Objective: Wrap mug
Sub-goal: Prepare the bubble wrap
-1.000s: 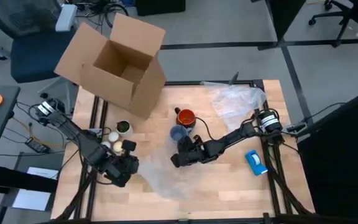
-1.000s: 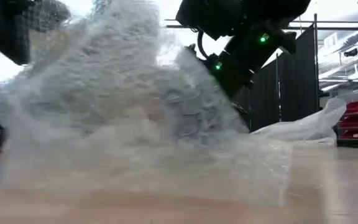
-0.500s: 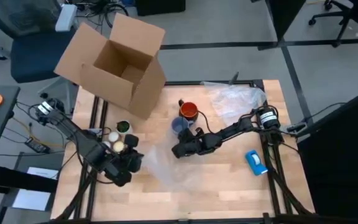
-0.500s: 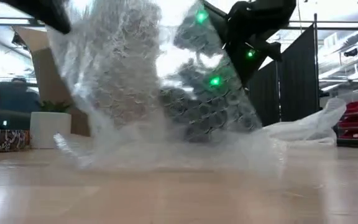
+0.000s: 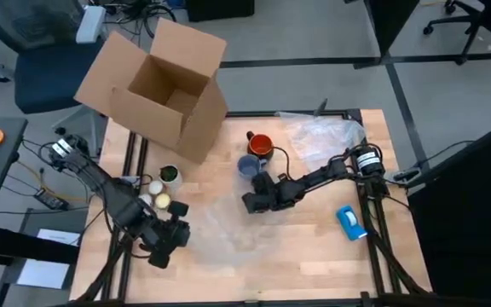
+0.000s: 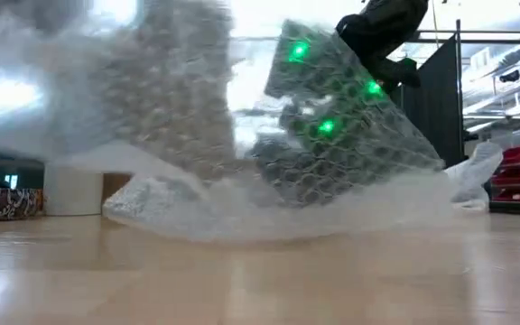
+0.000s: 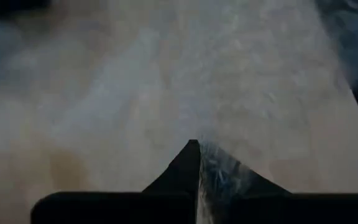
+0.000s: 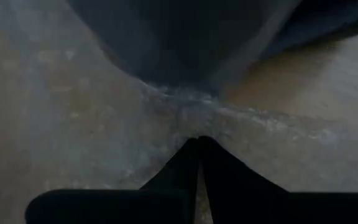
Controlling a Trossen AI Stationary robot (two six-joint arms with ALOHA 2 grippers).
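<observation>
No brand, label or writing can be read in any view. Taking the mug [image 5: 260, 146] as the landmark: it stands upright on the wooden table [image 5: 314, 247], with a blue cup [image 5: 248, 166] touching it on the side toward the front edge. The right gripper [image 5: 251, 203] lies near the blue cup, a little farther from the mug, its fingers pressed together on one edge of the bubble wrap sheet [image 5: 216, 226]; the right wrist view shows this pinch [image 8: 197, 146] closely, with a dark rounded shape just beyond. The left gripper [image 5: 162, 252] is well apart from the mug, toward the front left, also closed tight on the sheet, as the left wrist view confirms [image 7: 197, 155]. The low view alone shows the sheet [image 6: 242, 144] lifted off the table in a tent, its bubbles plain; from above it looks faint and flat. Only the high view shows the mug, an open cardboard box [image 5: 156, 89] behind and left of it, and a blue object [image 5: 351, 222] well to its right.
</observation>
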